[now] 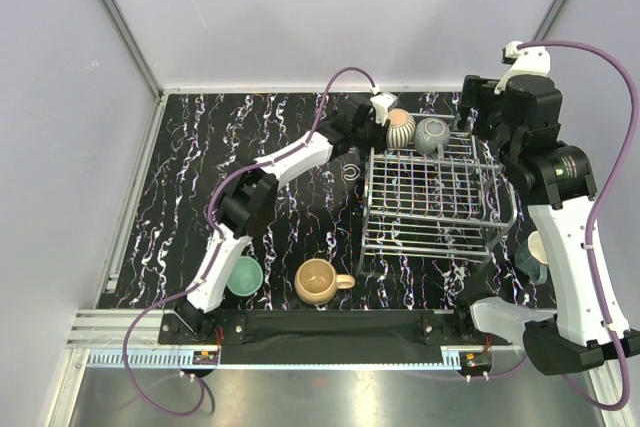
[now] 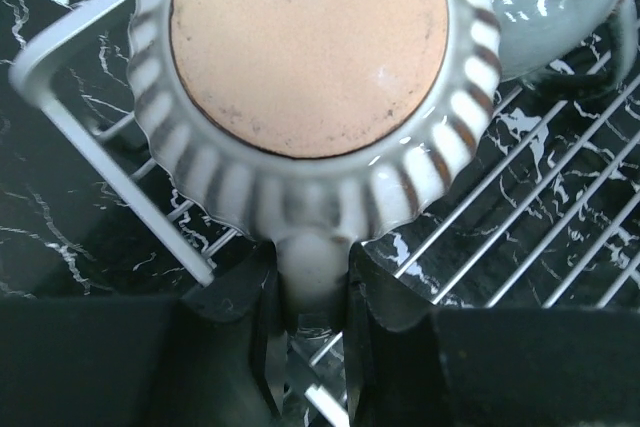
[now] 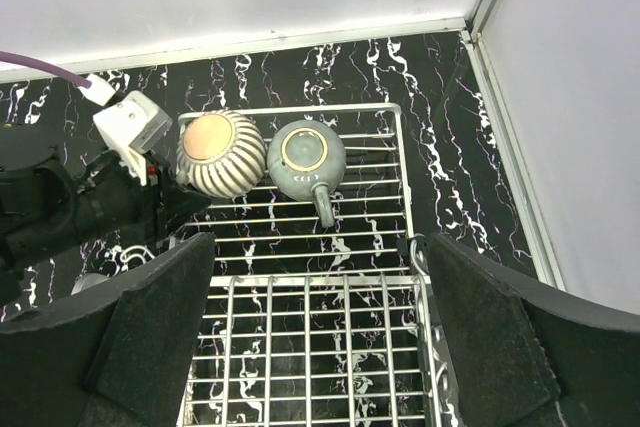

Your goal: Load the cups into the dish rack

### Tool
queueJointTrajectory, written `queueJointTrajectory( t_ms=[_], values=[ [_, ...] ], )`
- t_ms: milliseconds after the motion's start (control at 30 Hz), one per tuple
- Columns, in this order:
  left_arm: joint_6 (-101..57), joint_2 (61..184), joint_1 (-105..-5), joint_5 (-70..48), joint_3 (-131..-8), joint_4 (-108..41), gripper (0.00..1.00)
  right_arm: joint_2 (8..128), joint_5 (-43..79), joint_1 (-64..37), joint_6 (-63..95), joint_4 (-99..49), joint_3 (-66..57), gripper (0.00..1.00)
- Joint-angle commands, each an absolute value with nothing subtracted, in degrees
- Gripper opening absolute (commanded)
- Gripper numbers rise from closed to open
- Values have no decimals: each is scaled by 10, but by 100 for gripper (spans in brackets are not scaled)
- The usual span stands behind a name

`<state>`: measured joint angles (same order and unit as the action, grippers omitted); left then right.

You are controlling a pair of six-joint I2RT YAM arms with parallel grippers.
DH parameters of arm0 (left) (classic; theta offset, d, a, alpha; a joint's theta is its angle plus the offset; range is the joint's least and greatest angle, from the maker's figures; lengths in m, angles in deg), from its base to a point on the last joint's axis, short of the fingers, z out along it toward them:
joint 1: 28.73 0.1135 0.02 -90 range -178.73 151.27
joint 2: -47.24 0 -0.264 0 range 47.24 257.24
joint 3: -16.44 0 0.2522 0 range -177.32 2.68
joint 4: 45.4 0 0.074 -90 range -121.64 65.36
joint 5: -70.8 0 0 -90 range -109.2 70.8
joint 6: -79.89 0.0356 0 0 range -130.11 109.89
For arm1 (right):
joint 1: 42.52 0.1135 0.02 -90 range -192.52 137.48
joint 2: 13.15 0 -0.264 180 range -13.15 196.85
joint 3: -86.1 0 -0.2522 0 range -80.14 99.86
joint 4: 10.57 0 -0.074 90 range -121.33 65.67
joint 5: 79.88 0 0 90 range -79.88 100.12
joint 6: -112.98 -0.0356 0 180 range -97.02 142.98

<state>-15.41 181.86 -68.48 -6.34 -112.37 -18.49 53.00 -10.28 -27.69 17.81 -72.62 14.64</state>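
No readable text, labels or numbers appear anywhere

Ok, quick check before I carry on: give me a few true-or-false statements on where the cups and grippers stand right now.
1. The left gripper is shut on the handle of the striped cup. True.
2. The grey-green cup stands mouth up in the dish rack. False: it lies bottom up.
3. The right gripper holds a cup. False: it is open and empty above the rack.
4. The tan cup sits on the table, outside the rack. True.
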Motion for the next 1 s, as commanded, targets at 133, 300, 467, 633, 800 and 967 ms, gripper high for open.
queueJointTrajectory(
  t_ms=[133, 300, 467, 633, 800, 967],
  values=[
    [-173, 1819, -692, -88, -1166, -272, 0, 511, -113, -280, 190, -703, 142, 95],
    [-171, 1850, -696, -84, -1212, -240, 0, 510, -111, -280, 190, -699, 140, 95],
    [-167, 1856, -706, -79, -1212, -243, 0, 514, -112, -280, 194, -698, 143, 95],
    [-163, 1868, -714, -75, -1225, -236, 0, 512, -111, -281, 195, -695, 140, 95],
    [-158, 1881, -728, -73, -1234, -236, 0, 510, -111, -280, 195, -695, 136, 95],
    [-157, 1894, -740, -72, -1251, -235, 0, 507, -110, -280, 193, -695, 131, 95]
  ],
)
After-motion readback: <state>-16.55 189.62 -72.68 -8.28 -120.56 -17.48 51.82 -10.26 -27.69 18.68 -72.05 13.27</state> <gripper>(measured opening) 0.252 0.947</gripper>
